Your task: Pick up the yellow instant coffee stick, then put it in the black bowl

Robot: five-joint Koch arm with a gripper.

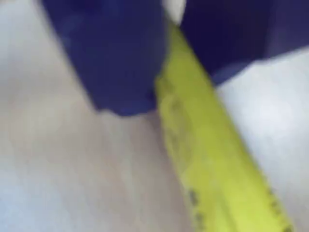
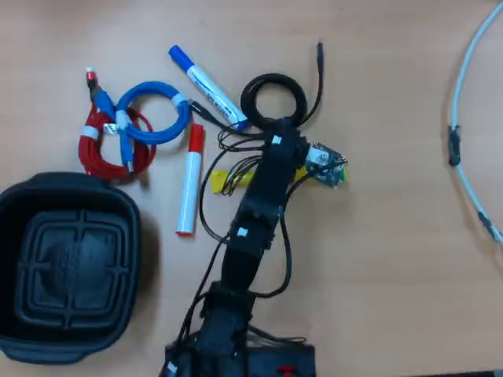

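- Wrist view: it's close and blurry, but the yellow instant coffee stick [image 1: 212, 164] fills the lower right, running diagonally from the top centre down to the bottom right corner, dark print just visible along its length.
- Wrist view: the gripper [image 1: 166, 72] is right on it, with two blue jaws, one to the left and one to the upper right, and the stick's upper end between them. The gap looks narrow and the jaws look pressed to the sachet, so the read is a grip on the stick, though the blur leaves contact on both faces short of certain.
- Wrist view: pale wood table [image 1: 72, 169] lies behind; whether the stick has lifted clear of it cannot be told here.
- Overhead view: the arm [image 2: 259, 212] reaches up from the bottom edge and covers most of the stick; a bit of yellow shows to its right and a yellow end [image 2: 218, 181] pokes out to its left, just beside the white marker with red cap [image 2: 189, 182].
- Overhead view: the black bowl [image 2: 67, 267] sits at the lower left, well apart from the gripper, and it is empty, ribbed bottom fully showing.
- Overhead view: bystanders hold the top: blue-capped marker [image 2: 206, 85], red and blue coiled cables [image 2: 130, 129], coiled black cable [image 2: 273, 96].
- Progress call: the grasp looks made or nearly so; lifting, carrying left to the bowl and releasing are all left to do.
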